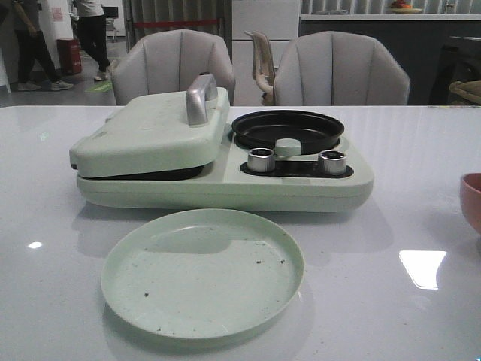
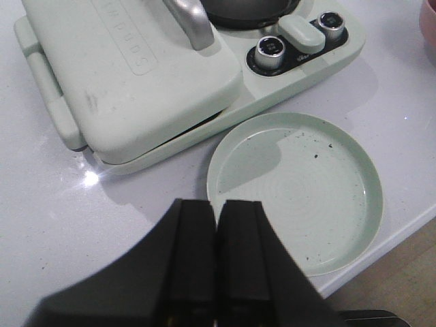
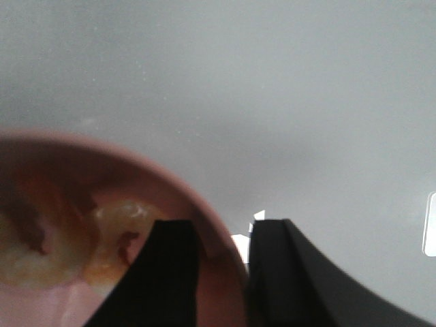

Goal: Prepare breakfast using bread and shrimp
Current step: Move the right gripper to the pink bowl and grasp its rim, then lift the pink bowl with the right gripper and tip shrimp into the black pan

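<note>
My left tool [image 2: 216,262] hangs above the tabletop [image 1: 68,301] just short of the pale green plate [image 2: 354,225]; its fingers are nearly closed, still slightly apart. My right tool [image 3: 221,272] is at the pink bowl [image 3: 204,204] at the right edge of the tabletop. Its fingers are apart and straddle the bowl's rim, one inside and one outside, not yet clamped.

The shrimp [image 3: 112,238] lies inside that bowl, pinkish-orange and pale, blurred in the right wrist view; I cannot count the pieces. No bread is visible in any view. The sandwich press lid [image 1: 150,131] is down on the breakfast maker [image 1: 301,192], so whether bread sits beneath it cannot be told. The small black pan [image 1: 289,128] beside the lid appears bare. The plate is empty; its dark specks are part of the glaze.

Risks, in my judgement:
- The bowl stands near the tabletop edge; a one-sided rim grip could tip it and spill the shrimp.
- The smooth rim could slip between my fingers when lifted.
- Carrying the bowl toward the pan brings it close to the control knobs [image 1: 261,159] and the lid handle [image 1: 201,98]; a low path could strike them.
</note>
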`<state>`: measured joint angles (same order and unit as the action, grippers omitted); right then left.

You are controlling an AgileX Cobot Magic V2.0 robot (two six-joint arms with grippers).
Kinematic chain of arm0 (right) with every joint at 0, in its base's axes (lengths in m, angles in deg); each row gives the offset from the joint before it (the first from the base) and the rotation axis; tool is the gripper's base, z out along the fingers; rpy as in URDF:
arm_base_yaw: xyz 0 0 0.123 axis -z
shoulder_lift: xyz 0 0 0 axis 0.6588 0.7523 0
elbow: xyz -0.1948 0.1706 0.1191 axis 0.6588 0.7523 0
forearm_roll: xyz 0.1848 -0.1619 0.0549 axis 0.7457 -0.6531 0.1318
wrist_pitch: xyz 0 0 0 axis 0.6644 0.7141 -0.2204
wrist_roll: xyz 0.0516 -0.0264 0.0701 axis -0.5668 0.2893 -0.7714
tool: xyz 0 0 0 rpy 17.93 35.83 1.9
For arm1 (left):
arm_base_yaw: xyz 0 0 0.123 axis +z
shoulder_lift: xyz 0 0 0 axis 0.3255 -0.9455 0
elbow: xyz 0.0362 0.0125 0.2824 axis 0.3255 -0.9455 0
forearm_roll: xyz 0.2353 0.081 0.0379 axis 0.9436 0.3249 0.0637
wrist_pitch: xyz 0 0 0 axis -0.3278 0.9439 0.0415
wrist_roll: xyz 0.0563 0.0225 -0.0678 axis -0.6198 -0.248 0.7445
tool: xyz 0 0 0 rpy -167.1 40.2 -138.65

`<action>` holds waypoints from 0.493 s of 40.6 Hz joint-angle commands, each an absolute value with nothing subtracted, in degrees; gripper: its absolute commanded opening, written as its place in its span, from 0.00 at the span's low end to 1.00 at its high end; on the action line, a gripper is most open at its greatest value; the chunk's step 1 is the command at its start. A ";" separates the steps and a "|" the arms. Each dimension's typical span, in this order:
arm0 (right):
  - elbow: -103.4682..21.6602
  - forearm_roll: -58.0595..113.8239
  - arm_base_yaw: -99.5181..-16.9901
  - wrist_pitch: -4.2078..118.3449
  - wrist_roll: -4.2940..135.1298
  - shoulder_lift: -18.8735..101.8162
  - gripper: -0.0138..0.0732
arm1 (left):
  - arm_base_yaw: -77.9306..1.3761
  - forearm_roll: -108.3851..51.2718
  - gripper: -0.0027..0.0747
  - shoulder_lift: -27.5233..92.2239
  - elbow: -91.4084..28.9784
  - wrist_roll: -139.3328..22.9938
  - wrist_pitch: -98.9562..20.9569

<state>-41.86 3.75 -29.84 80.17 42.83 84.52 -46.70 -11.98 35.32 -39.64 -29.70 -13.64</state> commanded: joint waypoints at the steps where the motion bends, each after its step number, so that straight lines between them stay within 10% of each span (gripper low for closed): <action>1: -43.78 3.10 -29.37 79.55 42.89 82.08 0.34 | -47.17 -12.71 0.16 36.18 -38.11 -29.25 -18.03; 6: -43.83 3.15 -29.37 79.67 42.89 82.08 0.20 | -47.17 -12.58 0.16 36.18 -38.11 -29.25 -18.26; 20: -54.32 3.10 -30.97 91.06 42.89 81.10 0.21 | -47.17 -12.33 0.16 36.18 -38.11 -29.25 -18.28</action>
<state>-49.41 4.25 -30.22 89.19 42.58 84.38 -46.70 -11.98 35.32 -39.64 -29.70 -13.75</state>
